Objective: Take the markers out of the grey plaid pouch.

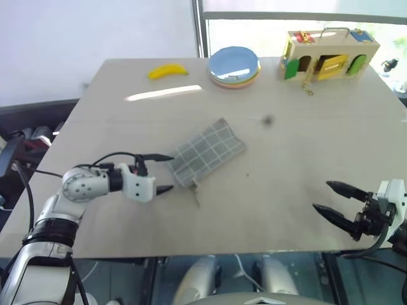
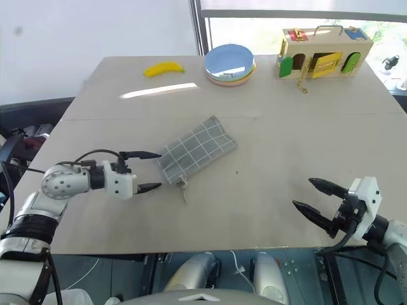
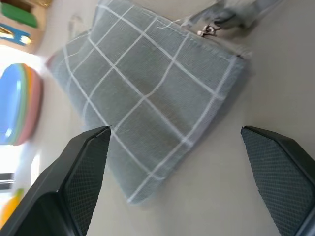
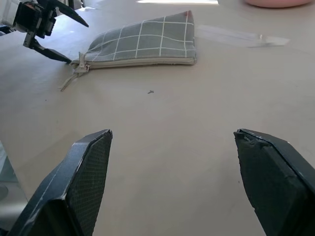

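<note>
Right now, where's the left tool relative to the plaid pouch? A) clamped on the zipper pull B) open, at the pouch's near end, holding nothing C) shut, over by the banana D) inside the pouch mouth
B: the left tool stands open beside the zipper end of the grey plaid pouch, its fingers apart with nothing between them.

Grey white-gridded pouch (image 1: 208,153), yellow banana (image 1: 167,71).

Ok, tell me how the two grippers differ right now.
The left gripper sits right at the grey plaid pouch, jaws either side of its corner; the right gripper hangs near the table's front edge, far from it. Both have open jaws, holding nothing.
</note>
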